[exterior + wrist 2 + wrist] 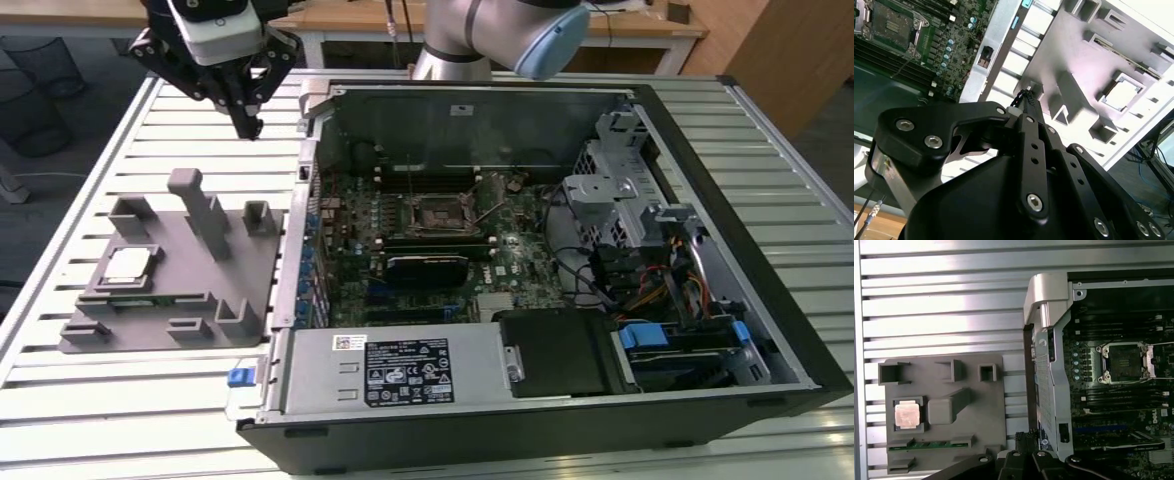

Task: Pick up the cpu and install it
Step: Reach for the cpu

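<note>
Silvery-white on top, the cpu (128,265) lies flat in a square pocket of the grey fixture tray (187,285), on the side of the tray turned away from the open computer case (467,120). The tray sits on the slatted metal table (134,400) just beside the case, on the exterior view's left of it. Both wrist views show the chip in that same pocket (1121,95) (907,415), with nothing touching it and the tray's upright posts between it and the case.

The black gripper (248,125) hangs above the table near the case's far corner, on the tray's side of the case wall, well apart from the cpu. Its fingers look pressed together into one narrow tip and carry nothing. The second wrist view sees them from behind, so the very ends are hard to judge (1029,95). In the first wrist view the tip (1024,439) sits close to the case's silver edge.

Inside the case, the motherboard socket (438,213) is open and unfilled in its metal frame (1124,362), well apart from the gripper. The arm (467,30) rises behind the case's far wall.
</note>
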{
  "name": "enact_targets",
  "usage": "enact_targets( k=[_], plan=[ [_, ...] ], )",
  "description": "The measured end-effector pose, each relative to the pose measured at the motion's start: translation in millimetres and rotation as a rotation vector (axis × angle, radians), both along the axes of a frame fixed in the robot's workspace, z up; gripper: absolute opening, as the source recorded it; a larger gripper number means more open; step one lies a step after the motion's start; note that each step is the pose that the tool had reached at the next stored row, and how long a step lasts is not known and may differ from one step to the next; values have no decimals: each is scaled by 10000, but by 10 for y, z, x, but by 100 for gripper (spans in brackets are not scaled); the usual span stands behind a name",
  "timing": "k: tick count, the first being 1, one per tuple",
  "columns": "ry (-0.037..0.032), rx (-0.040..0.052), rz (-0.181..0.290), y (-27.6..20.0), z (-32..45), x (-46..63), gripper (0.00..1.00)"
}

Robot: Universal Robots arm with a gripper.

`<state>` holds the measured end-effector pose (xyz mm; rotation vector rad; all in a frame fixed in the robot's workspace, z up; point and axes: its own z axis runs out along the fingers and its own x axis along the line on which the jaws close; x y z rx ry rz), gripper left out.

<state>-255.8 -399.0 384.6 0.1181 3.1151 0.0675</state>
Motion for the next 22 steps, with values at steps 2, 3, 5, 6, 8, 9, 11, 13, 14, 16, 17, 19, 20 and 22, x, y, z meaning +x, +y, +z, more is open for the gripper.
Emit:
enact_targets(
  k=[2, 3, 5, 6, 8, 9, 11, 13, 14, 16, 17, 19, 20, 22],
  plan=[
    [2, 1, 0, 0, -2, -17, 11],
    [3, 0, 0, 0, -3, -26, 11],
    [3, 0, -1, 0, -5, -60, 11],
    [3, 1, -1, 0, -7, -76, 11],
    [5, 0, -1, 0, -8, -107, 11],
    [6, 0, -1, 0, -11, -136, 11],
    [9, 0, -1, 0, -13, -161, 11],
    [12, 0, -1, 0, -15, -185, 11],
    [13, 0, 0, 0, -16, -198, 11],
    [13, 0, 0, 0, -19, -231, 11],
    [14, 0, 0, 0, -20, -249, 11],
    [15, 0, 0, 0, -22, -283, 11],
    [16, 0, 0, 0, -24, -300, 11],
    [17, 0, -1, 0, -26, -331, 11]
  ],
)
